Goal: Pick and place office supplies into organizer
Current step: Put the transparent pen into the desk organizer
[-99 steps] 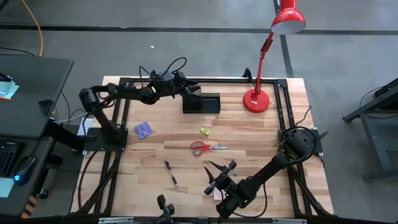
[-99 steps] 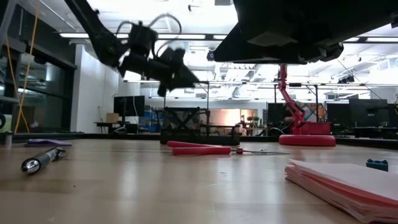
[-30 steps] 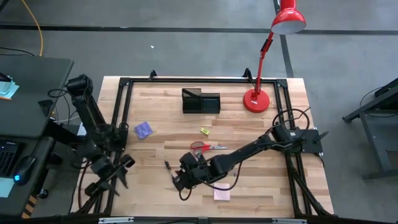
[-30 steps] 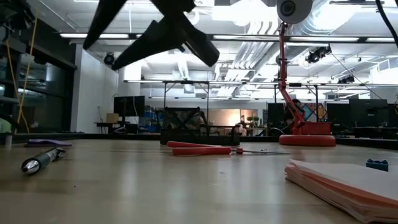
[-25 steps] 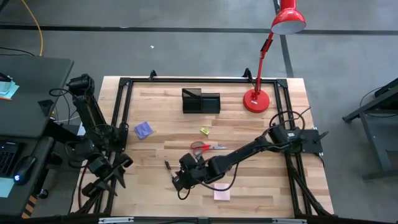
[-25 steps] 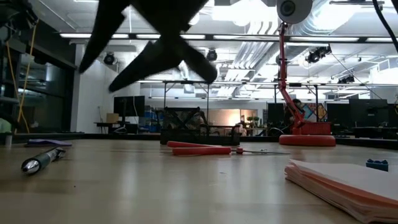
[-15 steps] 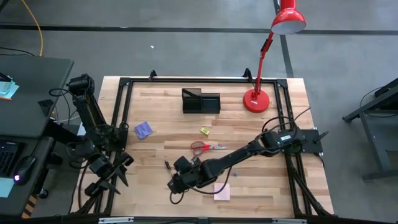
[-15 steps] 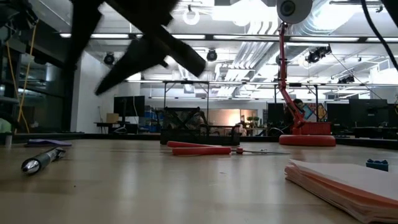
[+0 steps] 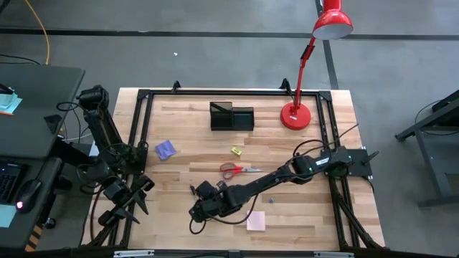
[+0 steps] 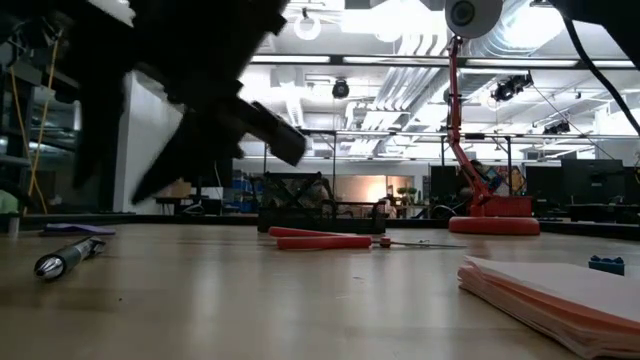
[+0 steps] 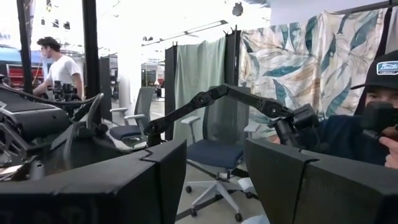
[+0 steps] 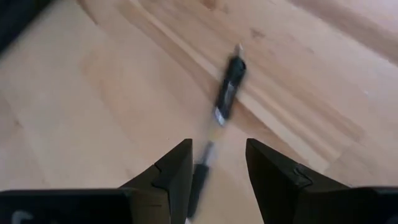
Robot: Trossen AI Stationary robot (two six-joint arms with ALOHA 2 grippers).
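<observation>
A thin dark pen lies flat on the wooden table; in the high view only its far end shows beside my right gripper. That gripper is open and hovers over the pen, a finger on either side of one end, touching nothing. Red-handled scissors, a tiny yellow piece, a purple note pad and a pink note pad lie loose. The black organizer stands near the far edge. My left gripper is open, parked off the table's left near corner.
The red desk lamp's base stands right of the organizer, its head reaching past the far edge. A black frame rail runs along the table's sides. A small blue piece lies near the pink pad. People show in the room behind.
My right gripper has moved toward the table's left edge and slightly nearer, coming down over the pen. The pen and the other supplies have stayed where they were.
</observation>
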